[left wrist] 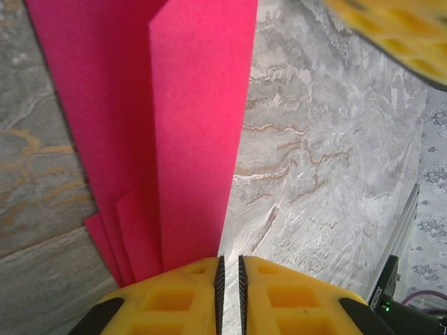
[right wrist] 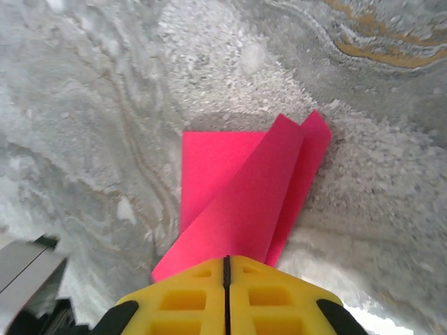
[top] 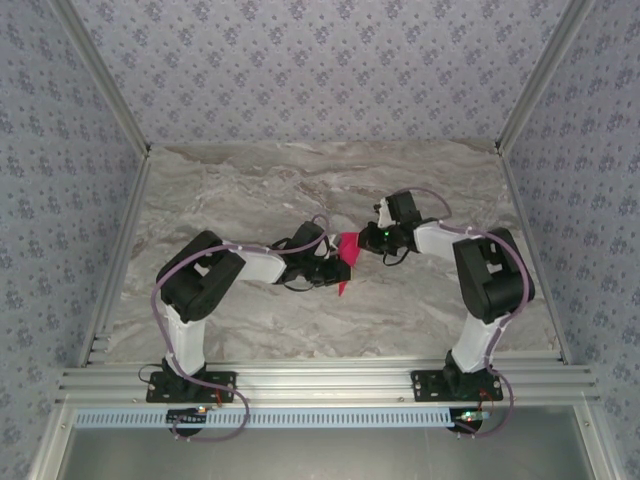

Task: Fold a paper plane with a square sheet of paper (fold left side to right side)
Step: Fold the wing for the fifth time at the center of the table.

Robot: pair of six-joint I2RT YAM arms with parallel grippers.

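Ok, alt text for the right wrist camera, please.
The right hand, yellow and shut, is above folded pink paper at the bottom of the frame. The paper's layered flaps fan away over a grey marble table.

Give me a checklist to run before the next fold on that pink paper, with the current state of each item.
1. Right hand grips the paper: not ok, its fingers are closed but the sheet lies beneath them.
2. Left hand grips the paper: cannot tell, a thin gap shows between its fingers and the sheet passes behind one.
3. Paper already folded: ok, several layers overlap.
4. Layer edges flush: not ok, they are stepped.
5. Paper flat on the table: not ok, a flap rises toward the right hand.
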